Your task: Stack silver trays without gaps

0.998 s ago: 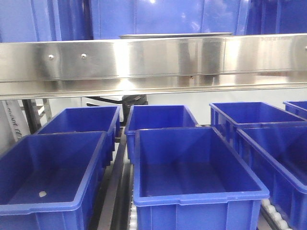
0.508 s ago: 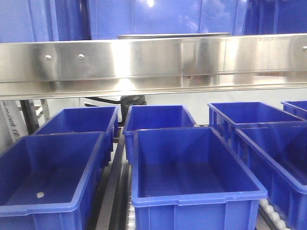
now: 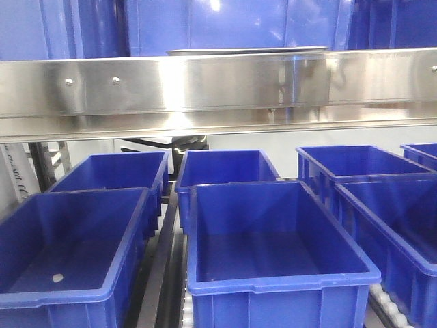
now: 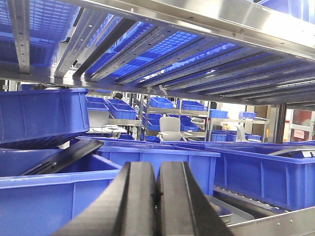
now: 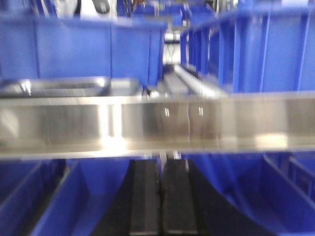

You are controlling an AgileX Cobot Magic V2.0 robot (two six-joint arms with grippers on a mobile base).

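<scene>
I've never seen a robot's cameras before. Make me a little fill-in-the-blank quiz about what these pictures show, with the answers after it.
1. The plastic bins on the lower level are coloured ____.
2. In the front view, the silver tray sits ____ the long steel rail.
3. The fingers of the left hand and of the right hand are pressed ____, holding nothing.
4. The bin at lower left holds one small ____ speck.

Missing words: blue; above; together; white

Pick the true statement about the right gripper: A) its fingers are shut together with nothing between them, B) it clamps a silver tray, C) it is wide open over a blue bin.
A: in the right wrist view, the right gripper has its black fingers pressed together, holding nothing, below the steel rail.
</scene>
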